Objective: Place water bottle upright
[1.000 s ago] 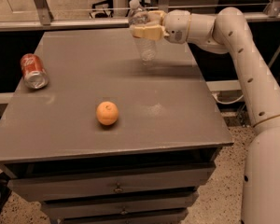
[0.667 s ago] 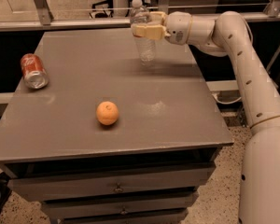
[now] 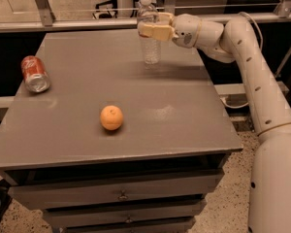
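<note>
Camera view: water bottle [image 3: 151, 50] seen upright at 12 o'clock end of table [image 3: 184, 125], clamped below neck by gripper [image 3: 150, 27] extended from 3 o'clock, fingers closed round it. Orange [image 3: 111, 117] at centre, red can [image 3: 35, 73] tipped at 9 o'clock.

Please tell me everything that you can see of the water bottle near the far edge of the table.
The water bottle is small, of clear ribbed plastic, with a white cap. It stands upright near the far edge of the grey table, a little right of the middle. Its base is at the tabletop, though I cannot tell whether it rests there fully. The pincer, reaching in from the right, is closed around its upper part, just under the neck. Nothing else touches it.
</note>
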Robot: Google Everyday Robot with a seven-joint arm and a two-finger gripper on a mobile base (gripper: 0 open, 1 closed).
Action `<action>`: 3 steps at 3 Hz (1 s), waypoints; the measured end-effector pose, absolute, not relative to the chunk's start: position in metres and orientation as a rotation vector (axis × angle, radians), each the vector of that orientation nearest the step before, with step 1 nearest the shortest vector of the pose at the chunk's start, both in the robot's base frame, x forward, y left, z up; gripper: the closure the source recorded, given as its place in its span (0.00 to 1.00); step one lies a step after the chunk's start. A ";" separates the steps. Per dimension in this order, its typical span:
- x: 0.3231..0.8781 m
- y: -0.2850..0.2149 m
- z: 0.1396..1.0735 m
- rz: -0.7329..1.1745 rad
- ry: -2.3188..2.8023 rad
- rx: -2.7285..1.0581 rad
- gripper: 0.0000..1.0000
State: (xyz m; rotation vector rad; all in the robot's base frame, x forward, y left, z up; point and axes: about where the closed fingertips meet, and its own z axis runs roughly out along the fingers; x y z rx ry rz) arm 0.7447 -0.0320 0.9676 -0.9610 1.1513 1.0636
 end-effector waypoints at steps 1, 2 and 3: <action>0.743 -0.037 0.966 1.087 1.155 -0.934 1.00; 0.743 -0.038 0.966 1.096 1.156 -0.925 1.00; 0.744 -0.041 0.964 1.118 1.149 -0.898 1.00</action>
